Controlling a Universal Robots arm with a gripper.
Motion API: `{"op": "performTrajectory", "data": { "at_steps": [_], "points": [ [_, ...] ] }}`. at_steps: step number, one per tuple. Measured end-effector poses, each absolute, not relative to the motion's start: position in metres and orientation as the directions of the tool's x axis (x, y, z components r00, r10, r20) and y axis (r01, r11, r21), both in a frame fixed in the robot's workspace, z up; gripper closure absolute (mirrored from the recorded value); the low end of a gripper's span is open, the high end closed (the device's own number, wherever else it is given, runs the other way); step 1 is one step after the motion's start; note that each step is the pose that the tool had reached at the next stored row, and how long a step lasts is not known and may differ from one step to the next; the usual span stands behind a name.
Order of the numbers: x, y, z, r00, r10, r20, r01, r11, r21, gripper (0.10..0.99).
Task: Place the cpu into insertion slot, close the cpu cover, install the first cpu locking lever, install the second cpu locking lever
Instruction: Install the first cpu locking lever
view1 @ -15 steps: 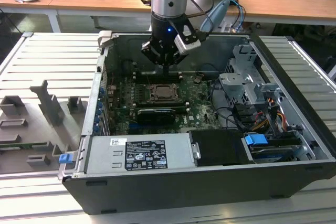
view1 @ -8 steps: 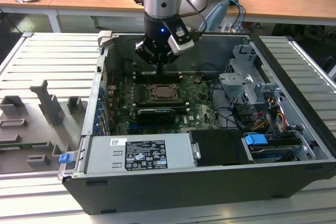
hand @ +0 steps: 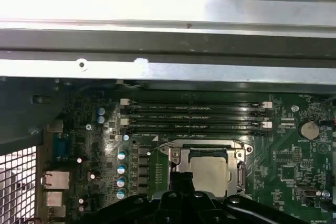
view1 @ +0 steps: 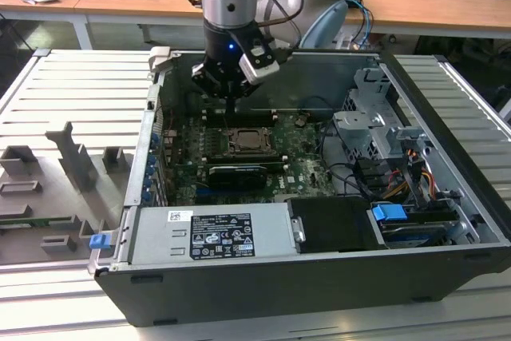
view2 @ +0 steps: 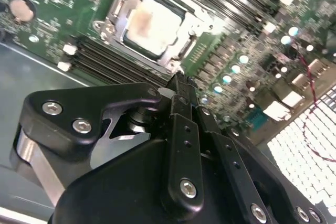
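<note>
The cpu (view2: 155,24) (hand: 210,174) (view1: 243,140) lies flat in the insertion slot (view1: 227,149) on the green board, its pale face up. The cpu cover (view2: 116,22) (hand: 176,162) lies down as a silver frame around the chip. My gripper (view1: 231,111) (view2: 181,81) (hand: 181,181) hangs just above the socket's edge nearest the memory slots, black fingers (view2: 181,129) pressed together with nothing between them. I cannot make out how the locking levers stand.
Long black memory slots (hand: 194,116) run beside the socket. The case wall (hand: 168,40) rises behind them. A grey power supply box (view1: 211,233) fills the near side, a drive cage (view1: 375,125) with cables the exterior view's right. A grey fixture tray (view1: 64,173) lies outside.
</note>
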State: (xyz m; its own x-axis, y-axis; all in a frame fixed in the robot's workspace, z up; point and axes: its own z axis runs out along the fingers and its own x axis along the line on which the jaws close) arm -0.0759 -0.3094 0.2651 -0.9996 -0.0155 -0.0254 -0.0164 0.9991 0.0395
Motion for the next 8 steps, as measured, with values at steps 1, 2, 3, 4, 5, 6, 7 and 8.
{"op": "performTrajectory", "data": {
  "at_steps": [1,2,3,4,5,6,7,8],
  "points": [
    [-0.079,-0.309,0.265,-1.000,-0.016,-0.026,-0.017,0.999,0.040,0.980],
    [-0.083,-0.309,0.265,-1.000,-0.018,-0.025,-0.019,0.999,0.040,0.980],
    [-0.089,-0.309,0.264,-1.000,-0.019,-0.025,-0.020,0.999,0.040,0.980],
    [-0.092,-0.309,0.264,-0.999,-0.020,-0.025,-0.021,0.999,0.040,0.980],
    [-0.094,-0.309,0.263,-0.999,-0.021,-0.025,-0.022,0.999,0.040,0.980],
    [-0.097,-0.309,0.263,-0.999,-0.022,-0.025,-0.023,0.999,0.040,0.980],
    [-0.099,-0.309,0.263,-0.999,-0.023,-0.026,-0.024,0.999,0.040,0.980],
    [-0.103,-0.309,0.262,-0.999,-0.025,-0.025,-0.026,0.999,0.039,0.980]
  ]
}}
